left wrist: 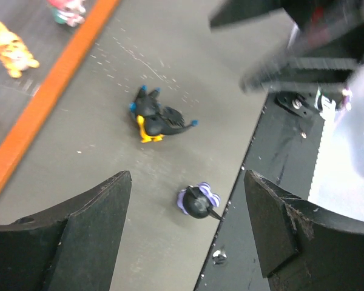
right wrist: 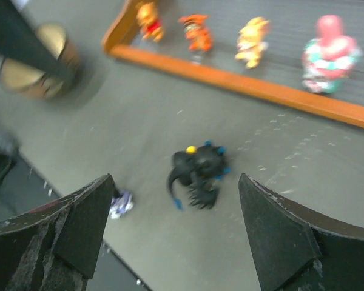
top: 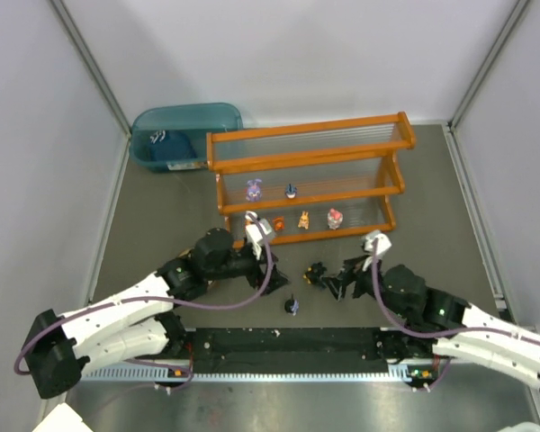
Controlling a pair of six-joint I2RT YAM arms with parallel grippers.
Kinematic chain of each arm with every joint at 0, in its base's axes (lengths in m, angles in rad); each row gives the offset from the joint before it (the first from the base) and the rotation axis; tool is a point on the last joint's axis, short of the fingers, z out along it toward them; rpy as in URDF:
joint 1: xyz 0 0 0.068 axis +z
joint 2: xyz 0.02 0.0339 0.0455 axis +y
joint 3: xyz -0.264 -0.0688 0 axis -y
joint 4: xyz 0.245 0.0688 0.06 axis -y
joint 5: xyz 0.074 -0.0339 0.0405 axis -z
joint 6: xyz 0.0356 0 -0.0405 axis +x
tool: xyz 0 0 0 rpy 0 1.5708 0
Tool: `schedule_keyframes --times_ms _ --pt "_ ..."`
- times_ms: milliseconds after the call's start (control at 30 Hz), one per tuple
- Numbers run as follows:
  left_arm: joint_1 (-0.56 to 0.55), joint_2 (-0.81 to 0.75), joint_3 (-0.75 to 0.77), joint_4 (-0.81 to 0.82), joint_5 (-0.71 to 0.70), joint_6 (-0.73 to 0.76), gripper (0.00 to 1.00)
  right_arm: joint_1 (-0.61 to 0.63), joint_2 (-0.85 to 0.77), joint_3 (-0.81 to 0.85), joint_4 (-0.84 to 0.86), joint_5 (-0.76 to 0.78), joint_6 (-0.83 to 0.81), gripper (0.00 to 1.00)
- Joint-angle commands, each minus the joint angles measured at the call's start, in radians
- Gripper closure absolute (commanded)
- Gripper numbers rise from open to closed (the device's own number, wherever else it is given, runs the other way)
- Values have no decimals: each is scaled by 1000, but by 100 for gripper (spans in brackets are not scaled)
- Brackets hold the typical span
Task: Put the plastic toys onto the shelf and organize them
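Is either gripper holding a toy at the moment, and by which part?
Neither: the left gripper and right gripper are both open, with nothing held.

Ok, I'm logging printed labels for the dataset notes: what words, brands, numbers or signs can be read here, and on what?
None can be read.
Dark blue item inside the teal translucent plastic bin: it bears a pale mark, too small to tell whether it is lettering.
Orange-framed two-tier shelf: no print shows.
Black plastic toy figurine: no print shows; the view is blurred.
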Motion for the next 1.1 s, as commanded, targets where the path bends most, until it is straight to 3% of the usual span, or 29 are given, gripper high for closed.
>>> schedule_keyframes --times_ms 0,100,233,300,500,800,1067 --pt "37 -101 -75 97 -84 -95 19 210 106 14 164 16 -163 14" --pt "45 -137 -108 100 -103 -106 18 251 169 -14 235 -45 -221 9" --pt "56 -160 -131 102 -103 -109 18 253 235 -38 296 -281 -257 8" --pt "62 -164 -139 103 -100 -106 18 251 265 -40 306 -320 -251 8" --pt "80 -169 -144 111 -91 -91 17 253 348 -20 303 -334 -249 9" --pt "109 -222 -208 175 -94 -120 17 253 538 -31 477 -318 -284 12" --pt "143 -246 -226 168 -54 -111 16 253 730 26 553 -314 -292 24"
